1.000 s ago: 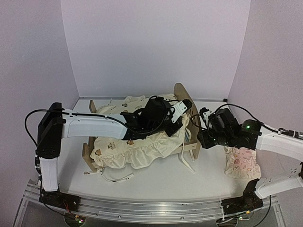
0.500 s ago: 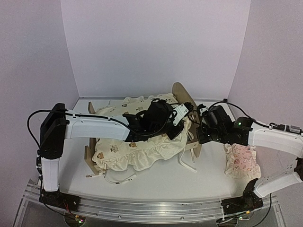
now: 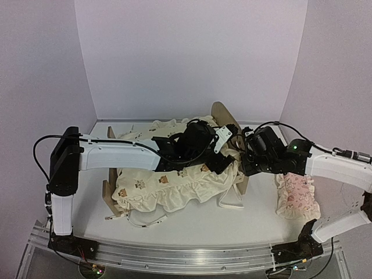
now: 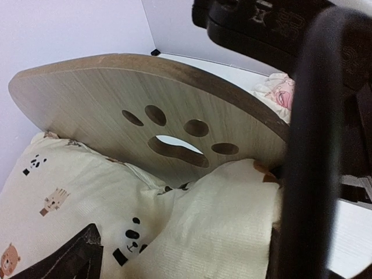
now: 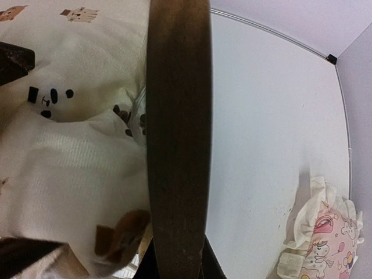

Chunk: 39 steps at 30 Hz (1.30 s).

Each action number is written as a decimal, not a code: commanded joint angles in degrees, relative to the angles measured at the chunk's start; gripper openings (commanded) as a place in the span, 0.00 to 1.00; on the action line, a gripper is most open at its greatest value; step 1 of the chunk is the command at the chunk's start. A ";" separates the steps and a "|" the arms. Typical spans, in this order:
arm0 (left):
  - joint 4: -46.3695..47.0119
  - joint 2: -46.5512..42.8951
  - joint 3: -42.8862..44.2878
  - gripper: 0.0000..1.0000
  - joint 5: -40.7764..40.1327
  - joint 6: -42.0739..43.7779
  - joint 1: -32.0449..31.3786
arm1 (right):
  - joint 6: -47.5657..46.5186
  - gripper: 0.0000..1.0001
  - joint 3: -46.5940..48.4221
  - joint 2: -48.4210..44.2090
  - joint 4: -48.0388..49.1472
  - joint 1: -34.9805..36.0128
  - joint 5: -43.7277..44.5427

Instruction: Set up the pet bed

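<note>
– What shows from the top camera?
– The pet bed [image 3: 107, 195] sits in the middle of the white counter [image 3: 192, 226]. Its round headboard [image 3: 222, 115] is right between the two sets of fingers. A cream cushion [image 3: 168, 186] with little animals covers most of the bed and hangs over its near side.
– And the fingers?
– The left fingers [image 3: 220, 164] are low over the cushion, just beside the headboard. The right fingers [image 3: 247, 165] are at the headboard's edge, touching it. A pink pillow [image 3: 297, 197] lies on the counter, out past the right fingers and well apart from the left ones.
– Now the left wrist camera.
– The left fingers [image 4: 308, 145] stand wide apart and grip nothing. One is a big dark bar at the side. The other is a dark tip low down. The cushion [image 4: 70, 186] lies between them and under them. Straight ahead of them the headboard [image 4: 116, 93] stands up, with a paw hole [image 4: 174, 148] cut in it. The cushion is pushed up against it.
– And the right wrist camera?
– The brown edge of the headboard [image 5: 177, 116] runs straight out from the right fingers [image 5: 203, 270]. They are pinched together on it. The cushion [image 5: 70, 163] is bunched on one side of them. On the other side is bare counter [image 5: 261, 116], with the pink pillow [image 5: 325, 238] near the corner.
</note>
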 commanded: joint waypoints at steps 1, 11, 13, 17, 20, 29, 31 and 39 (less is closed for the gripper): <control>-4.90 -7.25 3.06 0.96 -3.11 -2.18 -1.82 | 0.56 0.00 7.16 0.04 0.26 1.49 3.56; -10.20 -13.27 -2.45 0.88 -10.17 -5.88 -12.59 | 5.88 0.00 12.82 3.89 -4.19 5.18 7.75; -9.17 -13.54 -4.88 0.86 -10.99 -8.25 -14.59 | 6.14 0.00 14.50 4.83 -4.83 6.44 9.22; -4.72 -13.64 -11.34 0.79 -11.00 -12.34 -15.68 | 6.53 0.00 17.85 6.32 -6.65 8.31 11.36; 2.29 -13.90 -17.50 0.70 -8.31 -14.28 -15.92 | 7.07 0.00 20.20 7.42 -8.10 8.74 12.72; 25.13 -12.19 -31.31 0.70 -13.46 -17.79 -17.88 | 6.95 0.00 20.37 8.54 -8.45 8.72 13.03; 29.58 -12.48 -34.07 0.70 -13.49 -18.18 -17.87 | 7.05 0.00 20.09 8.15 -8.45 8.75 12.86; 43.33 -5.41 -37.26 0.78 -14.78 -20.22 -17.81 | 8.54 0.00 20.07 7.44 -8.96 8.75 12.00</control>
